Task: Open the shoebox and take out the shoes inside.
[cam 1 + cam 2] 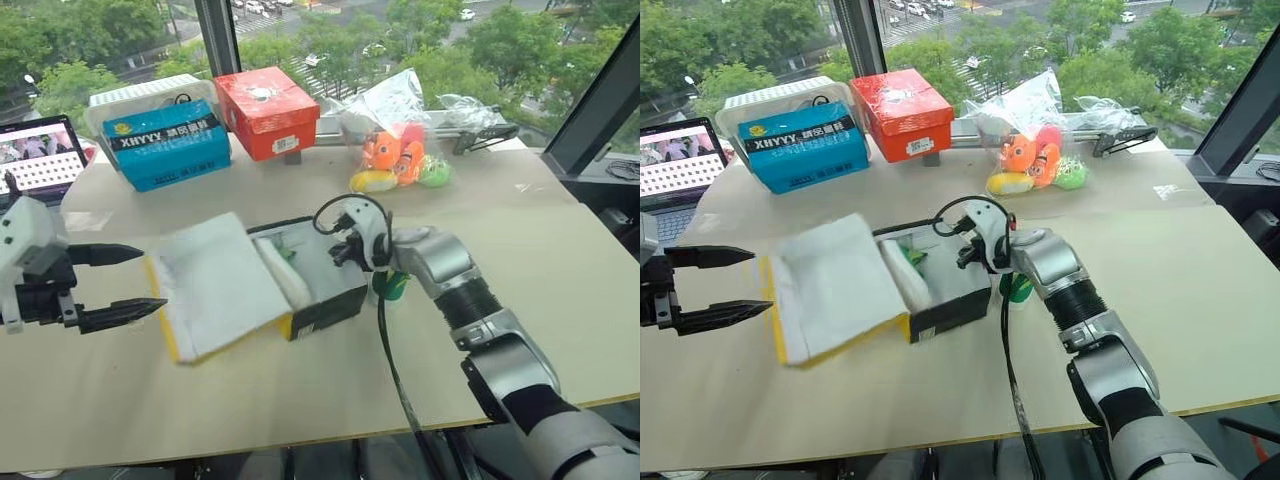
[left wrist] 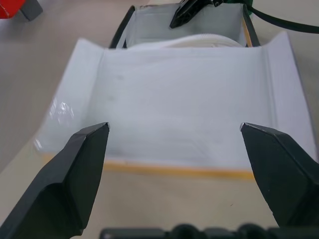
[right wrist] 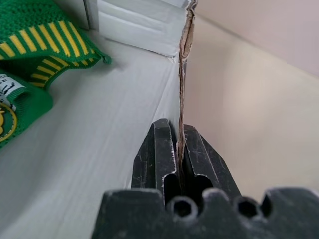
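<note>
The shoebox sits in the middle of the counter with its lid flipped open toward the robot's left, so the white inside of the lid faces up. The right gripper has its jaws squeezed shut on the thin cardboard wall of the box, one finger inside and one outside. This looks like a way to move the box. One green shoe with yellow stripes lies in the box, across from that pinched wall. Another green shoe seems to stand on the counter just beside the box, partly hidden by the right arm. The left gripper hangs above the counter near the free edge of the lid, with its jaws wide apart and nothing in them. It points at the box, maybe ready to reach in. There is open room around the box on the near side. Farther back, well apart from it, are a blue box, a red box and some plush toys in clear plastic. The lid lies between the left gripper and the shoe, so a reach would have to go over it.
</note>
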`<state>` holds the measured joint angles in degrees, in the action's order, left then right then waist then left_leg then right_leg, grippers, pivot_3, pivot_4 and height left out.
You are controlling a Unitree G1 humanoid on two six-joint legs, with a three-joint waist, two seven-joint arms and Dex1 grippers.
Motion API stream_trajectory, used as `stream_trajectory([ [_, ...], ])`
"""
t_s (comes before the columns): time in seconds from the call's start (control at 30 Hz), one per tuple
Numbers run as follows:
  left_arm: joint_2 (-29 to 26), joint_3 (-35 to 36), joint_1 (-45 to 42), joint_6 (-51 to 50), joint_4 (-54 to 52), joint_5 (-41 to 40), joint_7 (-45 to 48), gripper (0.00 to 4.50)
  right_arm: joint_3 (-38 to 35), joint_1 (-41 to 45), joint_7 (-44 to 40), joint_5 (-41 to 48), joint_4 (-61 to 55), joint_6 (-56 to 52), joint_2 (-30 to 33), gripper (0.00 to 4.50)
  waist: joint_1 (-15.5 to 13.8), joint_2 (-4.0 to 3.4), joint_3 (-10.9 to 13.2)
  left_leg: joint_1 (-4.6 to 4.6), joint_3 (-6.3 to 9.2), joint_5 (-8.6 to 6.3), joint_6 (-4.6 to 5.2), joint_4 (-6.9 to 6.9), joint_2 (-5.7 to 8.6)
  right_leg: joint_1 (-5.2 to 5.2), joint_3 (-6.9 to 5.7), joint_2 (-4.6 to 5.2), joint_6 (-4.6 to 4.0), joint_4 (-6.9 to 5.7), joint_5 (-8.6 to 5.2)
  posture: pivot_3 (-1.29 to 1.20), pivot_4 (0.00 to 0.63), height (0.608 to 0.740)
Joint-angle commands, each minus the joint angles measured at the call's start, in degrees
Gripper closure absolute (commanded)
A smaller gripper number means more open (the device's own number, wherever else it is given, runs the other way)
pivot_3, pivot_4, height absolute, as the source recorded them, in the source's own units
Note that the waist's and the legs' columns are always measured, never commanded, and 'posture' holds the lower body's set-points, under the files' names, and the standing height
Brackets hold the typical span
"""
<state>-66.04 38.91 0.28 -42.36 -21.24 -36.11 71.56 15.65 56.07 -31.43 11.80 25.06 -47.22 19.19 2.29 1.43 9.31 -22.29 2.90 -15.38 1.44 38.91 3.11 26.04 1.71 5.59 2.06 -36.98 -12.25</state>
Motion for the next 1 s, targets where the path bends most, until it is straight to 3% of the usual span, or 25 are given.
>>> stream_trajectory([
  [0.03,-1.4,-1.14,-2.02,1.75,0.93,-0.23,0.0,0.0,-3.31,-0.11,2.76,-2.56,0.09,-0.27,2.04,3.57,-0.09,0.0,0.0,0.0,0.0,0.0,0.0,0.0,0.0,0.0,0.0,0.0,0.0,0.01,0.0,0.0,0.15,0.739],
  [0.37,-2.29,-5.05,-5.51,3.47,3.56,0.02,0.47,0.0,-11.82,4.06,6.08,0.29,-10.11,-8.98,1.12,0.22,0.55,-0.01,0.01,-0.13,-0.01,-0.02,0.03,-0.03,-0.03,0.12,0.01,-0.05,0.0,-0.06,0.0,0.0,0.15,0.739],
  [0.7,-2.46,-6.99,-7.09,4.5,4.7,0.28,0.66,0.0,-23.21,13.13,9.01,10.55,-20.39,-28.95,-5.64,0.22,0.82,-0.02,0.01,-0.16,-0.02,-0.04,0.06,-0.07,-0.06,0.15,0.01,-0.08,0.0,-0.13,0.0,0.0,0.15,0.739],
  [0.83,-2.41,-7.76,-7.58,4.83,4.83,0.31,0.46,0.0,-26.06,13.13,9.02,16.5,-26.14,-40.46,-13.58,0.22,1.11,-0.02,0.01,-0.16,-0.02,-0.04,0.07,-0.09,-0.07,0.16,0.01,-0.08,0.0,-0.13,0.0,0.0,0.15,0.739],
  [1.0,-2.45,-7.48,-7.27,4.85,4.37,0.35,0.68,0.0,-16.82,5.39,10.0,14.28,-27.88,-37.72,-13.5,0.22,1.19,-0.01,0.0,-0.15,0.0,-0.05,0.08,-0.07,-0.03,0.1,-0.02,-0.04,0.02,-0.12,0.01,0.0,0.15,0.739],
])
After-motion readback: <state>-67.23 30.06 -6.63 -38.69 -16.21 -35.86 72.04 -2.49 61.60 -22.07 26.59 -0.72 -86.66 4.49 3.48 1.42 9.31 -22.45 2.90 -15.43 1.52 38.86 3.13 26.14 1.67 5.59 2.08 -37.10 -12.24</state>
